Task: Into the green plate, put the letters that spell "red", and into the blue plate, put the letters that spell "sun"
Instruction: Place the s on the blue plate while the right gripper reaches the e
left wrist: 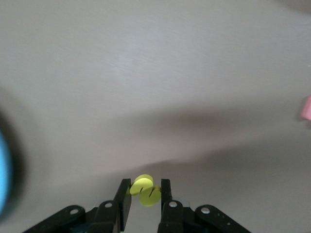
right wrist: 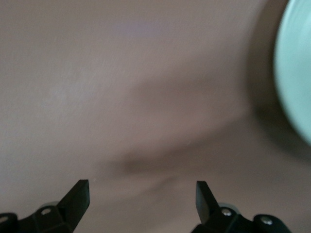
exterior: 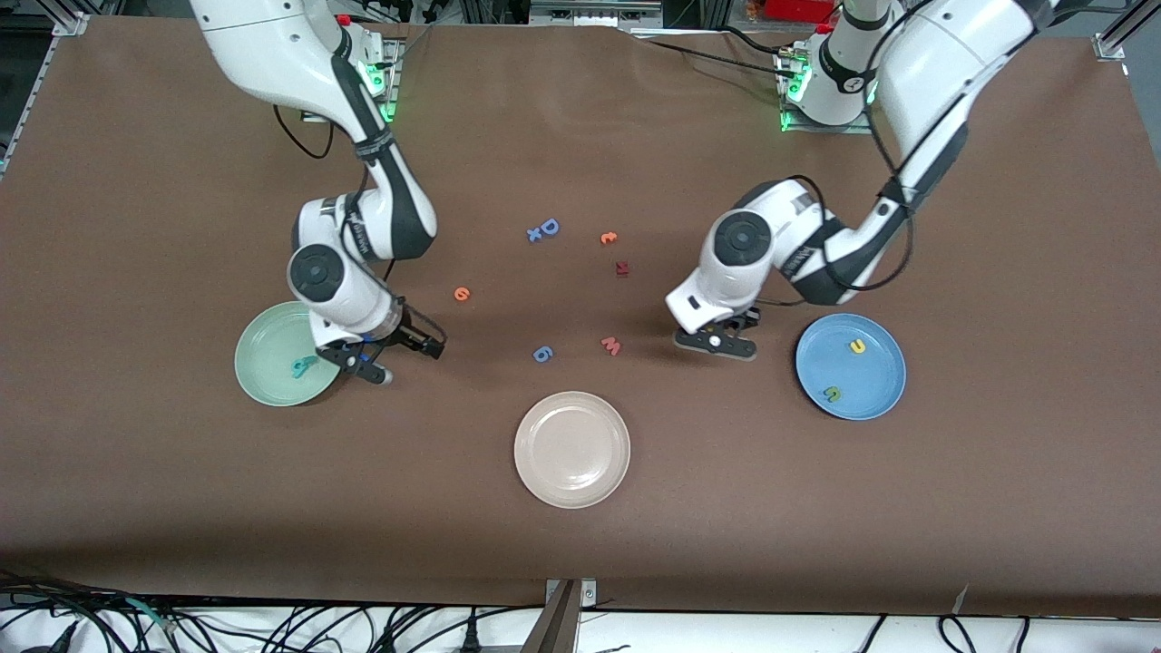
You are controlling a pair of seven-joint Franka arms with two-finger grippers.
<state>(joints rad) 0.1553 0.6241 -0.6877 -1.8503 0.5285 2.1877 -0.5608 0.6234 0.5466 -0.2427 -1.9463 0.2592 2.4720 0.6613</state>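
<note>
The yellow "s" [left wrist: 146,190] is pinched between the fingers of my left gripper [exterior: 717,343], which is shut on it just above the bare table beside the blue plate [exterior: 884,399]. In that plate lie the yellow "u" [exterior: 856,345] and the green "n" [exterior: 831,394]. My right gripper [exterior: 413,363] is open with nothing between its fingers, low over the table next to the green plate [exterior: 263,349]. A teal letter [exterior: 304,365] lies in the green plate. The orange "e" [exterior: 463,293] lies on the table toward the middle.
A cream plate [exterior: 571,449] sits nearest the front camera. Loose letters lie mid-table: a blue "6" [exterior: 542,354], a pink "w" [exterior: 610,345], a dark red piece [exterior: 622,268], a small orange letter [exterior: 609,238] and blue letters [exterior: 544,229].
</note>
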